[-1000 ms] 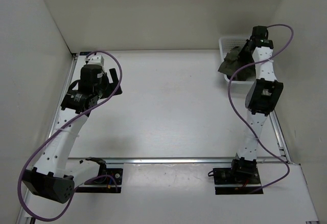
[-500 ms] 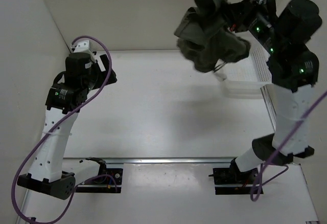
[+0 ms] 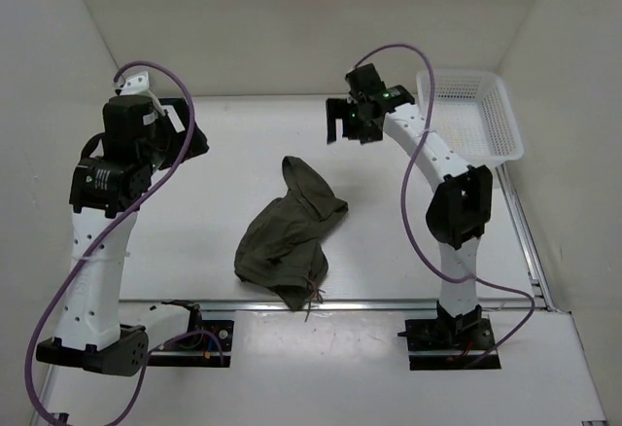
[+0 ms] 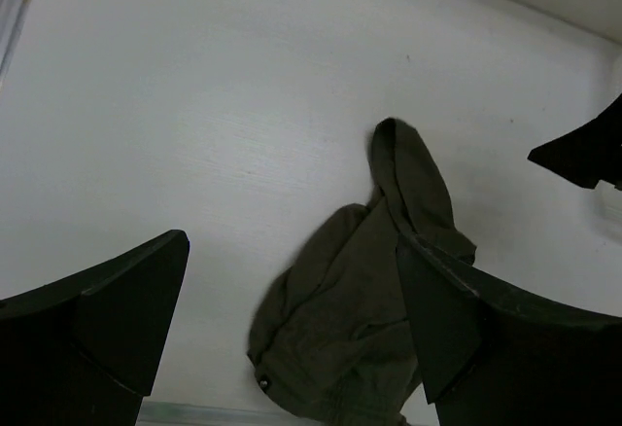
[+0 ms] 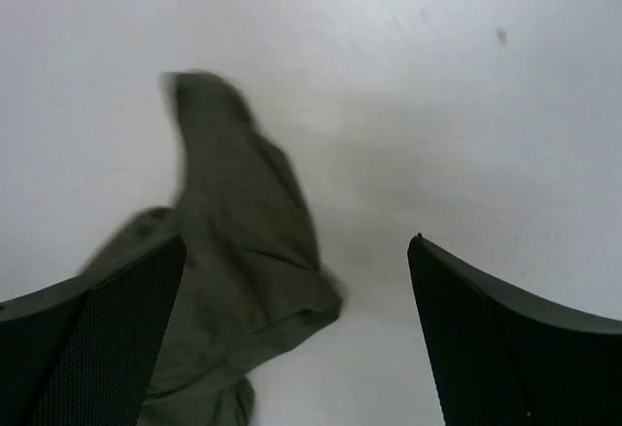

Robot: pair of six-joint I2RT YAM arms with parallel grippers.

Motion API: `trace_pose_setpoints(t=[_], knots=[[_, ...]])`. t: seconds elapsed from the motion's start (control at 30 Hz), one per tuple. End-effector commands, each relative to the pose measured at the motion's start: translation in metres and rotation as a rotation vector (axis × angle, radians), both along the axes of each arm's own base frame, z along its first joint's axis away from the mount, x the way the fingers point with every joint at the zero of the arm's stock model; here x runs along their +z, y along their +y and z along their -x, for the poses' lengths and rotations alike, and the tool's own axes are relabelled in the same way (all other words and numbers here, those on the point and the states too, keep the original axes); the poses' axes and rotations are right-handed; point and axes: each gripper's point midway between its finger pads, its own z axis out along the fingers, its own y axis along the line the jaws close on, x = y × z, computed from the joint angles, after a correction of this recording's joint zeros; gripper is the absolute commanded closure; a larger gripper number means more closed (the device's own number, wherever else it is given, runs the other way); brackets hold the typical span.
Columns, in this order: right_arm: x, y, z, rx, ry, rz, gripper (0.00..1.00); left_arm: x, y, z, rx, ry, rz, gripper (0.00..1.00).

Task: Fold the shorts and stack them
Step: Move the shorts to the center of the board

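Overhead view of a white table walled in by white panels, with two white robot arms mounted at its near edge. The shorts, dark olive-green and rumpled, lie in a loose heap on the table between the two arms, nearer the front than the back. One narrow part of the fabric stretches toward the far side; the wider, bunched part reaches the metal rail along the near edge, where a thin drawstring trails out.

The left gripper is raised over the far left of the table, well apart from the shorts, its claw spread wide and grasping nothing. The right gripper hangs above the far middle of the table, beyond the narrow end of the shorts, its claw also released and empty. A white mesh basket sits in the far right corner, apart from the garment.

In the left wrist view, the black fingers frame the shorts lying below. In the right wrist view, the spread fingers show the shorts, slightly blurred, on the bare table beneath.
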Motion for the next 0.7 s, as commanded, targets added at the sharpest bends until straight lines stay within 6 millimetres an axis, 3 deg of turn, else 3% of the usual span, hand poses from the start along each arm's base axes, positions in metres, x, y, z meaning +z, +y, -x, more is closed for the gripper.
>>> trace_pose_setpoints(t=[0.0,0.03,0.07,0.1,0.13,0.17,0.2,0.23,0.27,0.3,0.33,0.37,0.4,0.47,0.6,0.67], knots=[[0.035,-0.032,0.026,-0.093,-0.045,0.063,0.0,-0.039,-0.015,0.001,-0.072,0.139,0.028,0.0],[0.036,-0.036,0.03,-0.117,-0.06,0.054,0.0,-0.054,-0.017,0.003,-0.079,0.18,0.028,0.0],[0.062,-0.041,0.036,-0.159,-0.134,-0.014,0.0,-0.063,-0.019,0.005,-0.079,0.188,0.05,0.0],[0.033,-0.048,0.049,-0.17,-0.08,0.008,0.03,-0.089,-0.022,0.015,-0.07,0.24,0.082,0.01],[0.031,-0.047,0.059,-0.167,-0.084,-0.004,0.07,-0.102,-0.03,0.021,-0.096,0.266,0.123,0.07],[0.041,-0.05,0.073,-0.164,-0.111,-0.032,0.14,-0.111,-0.037,0.023,-0.113,0.267,0.157,0.1],[0.015,-0.048,0.091,-0.156,-0.062,-0.003,0.19,-0.118,-0.045,0.033,-0.145,0.264,0.192,0.14],[0.006,-0.049,0.102,-0.156,-0.047,0.011,0.31,-0.155,-0.059,0.048,-0.175,0.361,0.255,0.18],[0.005,-0.051,0.115,-0.15,-0.042,0.007,0.36,-0.168,-0.067,0.055,-0.196,0.388,0.284,0.25],[-0.022,-0.052,0.133,-0.145,0.019,0.035,0.4,-0.178,-0.075,0.061,-0.211,0.408,0.311,0.28],[-0.031,-0.051,0.143,-0.135,0.047,0.035,0.46,-0.202,-0.087,0.079,-0.23,0.485,0.351,0.3],[-0.037,-0.05,0.153,-0.126,0.066,0.03,0.46,-0.214,-0.092,0.087,-0.229,0.525,0.357,0.3],[-0.056,-0.049,0.168,-0.118,0.118,0.047,0.46,-0.218,-0.097,0.092,-0.24,0.531,0.366,0.19],[-0.066,-0.047,0.18,-0.102,0.139,0.06,0.46,-0.23,-0.109,0.107,-0.26,0.577,0.381,0.0],[-0.074,-0.049,0.187,-0.118,0.165,0.073,0.41,-0.234,-0.129,0.123,-0.349,0.615,0.371,0.0],[-0.069,-0.048,0.181,-0.13,0.145,0.076,0.33,-0.249,-0.136,0.129,-0.37,0.676,0.333,0.0]])
